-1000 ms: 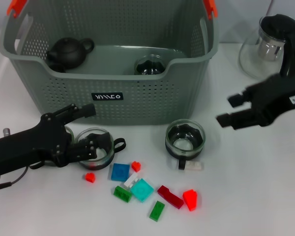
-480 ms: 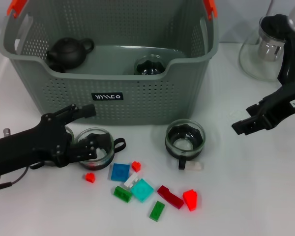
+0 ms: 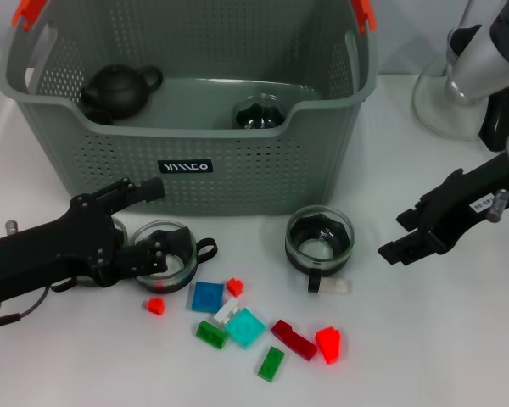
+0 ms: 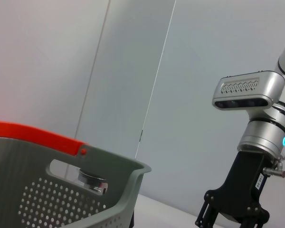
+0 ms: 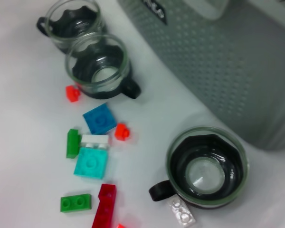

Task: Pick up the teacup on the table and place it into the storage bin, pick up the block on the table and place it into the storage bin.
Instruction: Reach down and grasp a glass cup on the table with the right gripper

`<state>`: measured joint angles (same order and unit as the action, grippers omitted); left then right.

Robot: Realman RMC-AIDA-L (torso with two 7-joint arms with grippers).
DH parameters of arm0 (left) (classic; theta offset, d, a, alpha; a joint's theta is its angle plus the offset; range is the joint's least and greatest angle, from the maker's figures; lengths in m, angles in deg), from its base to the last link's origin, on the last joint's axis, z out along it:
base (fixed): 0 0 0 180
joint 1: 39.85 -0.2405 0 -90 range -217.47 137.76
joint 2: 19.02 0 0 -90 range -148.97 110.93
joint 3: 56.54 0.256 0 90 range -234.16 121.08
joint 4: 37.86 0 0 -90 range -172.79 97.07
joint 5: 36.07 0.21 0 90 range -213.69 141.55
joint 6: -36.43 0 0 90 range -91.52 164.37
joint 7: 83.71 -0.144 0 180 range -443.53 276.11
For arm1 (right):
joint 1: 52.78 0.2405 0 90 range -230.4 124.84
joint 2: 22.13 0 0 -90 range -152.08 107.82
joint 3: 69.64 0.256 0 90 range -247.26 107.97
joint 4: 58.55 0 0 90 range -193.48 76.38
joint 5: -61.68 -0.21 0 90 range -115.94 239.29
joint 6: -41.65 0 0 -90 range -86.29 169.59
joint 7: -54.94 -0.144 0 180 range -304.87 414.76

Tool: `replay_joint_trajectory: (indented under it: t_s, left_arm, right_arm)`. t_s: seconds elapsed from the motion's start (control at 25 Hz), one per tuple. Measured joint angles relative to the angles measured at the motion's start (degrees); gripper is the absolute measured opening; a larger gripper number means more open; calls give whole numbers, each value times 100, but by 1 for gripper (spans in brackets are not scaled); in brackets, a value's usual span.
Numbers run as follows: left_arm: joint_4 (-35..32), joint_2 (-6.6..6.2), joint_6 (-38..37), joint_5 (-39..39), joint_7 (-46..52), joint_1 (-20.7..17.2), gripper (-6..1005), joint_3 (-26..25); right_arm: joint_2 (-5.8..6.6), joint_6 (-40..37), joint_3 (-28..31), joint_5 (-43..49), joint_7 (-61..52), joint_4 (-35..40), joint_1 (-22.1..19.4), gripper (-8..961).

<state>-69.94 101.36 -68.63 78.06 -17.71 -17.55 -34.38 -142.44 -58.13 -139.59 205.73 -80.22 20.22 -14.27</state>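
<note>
White lettering is showing on a small black label (image 3: pixel 185 167) on the front wall of the storage bin (image 3: pixel 263 174), but the characters are not resolving into a readable word. A white sticker (image 3: pixel 481 203) with dark print is sitting on the right arm; its text is too small to read.

Head camera looks down; right wrist shares its teacup (image 3: pixel 320 238) close.
</note>
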Motion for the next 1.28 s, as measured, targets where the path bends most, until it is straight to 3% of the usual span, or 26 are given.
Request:
replay_joint_trajectory:
  t_s: [0.4,0.76,1.28]
  left_arm:
    - [21,23,40,-29,7,-21,932,-12]
    - [54,46,52,-48,28,-76,932,-181]
    - [199,106,213,-49,4,-183,931,-388]
  right_arm:
    - [6,-35,-213,-89,1033,-202,222,610]
    - [2,51,-784,-99,1955,-484,570,610]
    - [5,417,-1436,520,2848,-621,735,609]
